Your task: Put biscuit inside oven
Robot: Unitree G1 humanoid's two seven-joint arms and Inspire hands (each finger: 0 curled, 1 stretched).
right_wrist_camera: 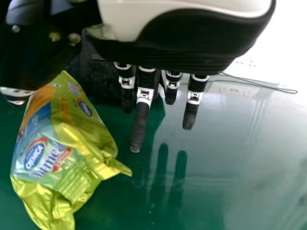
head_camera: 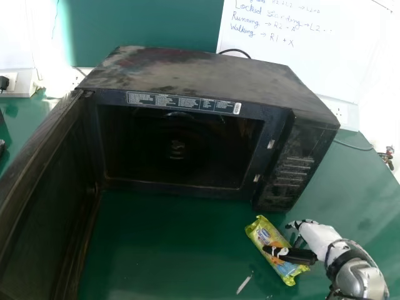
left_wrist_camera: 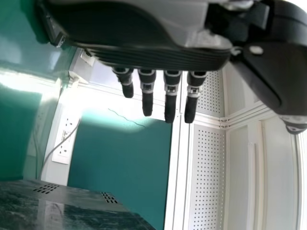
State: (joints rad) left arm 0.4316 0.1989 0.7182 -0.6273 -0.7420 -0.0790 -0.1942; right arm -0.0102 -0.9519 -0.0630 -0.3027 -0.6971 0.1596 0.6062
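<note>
My right hand (head_camera: 324, 238) is at the right, over the green table beside the yellow-green biscuit packet (head_camera: 265, 234), its dark thumb reaching across the packet. In the right wrist view the packet (right_wrist_camera: 60, 148) lies on the thumb side of my right hand (right_wrist_camera: 187, 55), whose fingers are extended and not curled round it. A black microwave oven (head_camera: 206, 78) stands behind the packet, its door (head_camera: 47, 187) swung wide at the left and its cavity (head_camera: 181, 147) dark. In the left wrist view my left hand (left_wrist_camera: 144, 55) is raised, fingers straight, holding nothing.
The microwave's control side (head_camera: 290, 172) rises just behind the packet and right hand. A whiteboard (head_camera: 312, 47) with handwriting leans behind the microwave. A small pale strip (head_camera: 244, 285) lies on the green table (head_camera: 169, 244) near the front.
</note>
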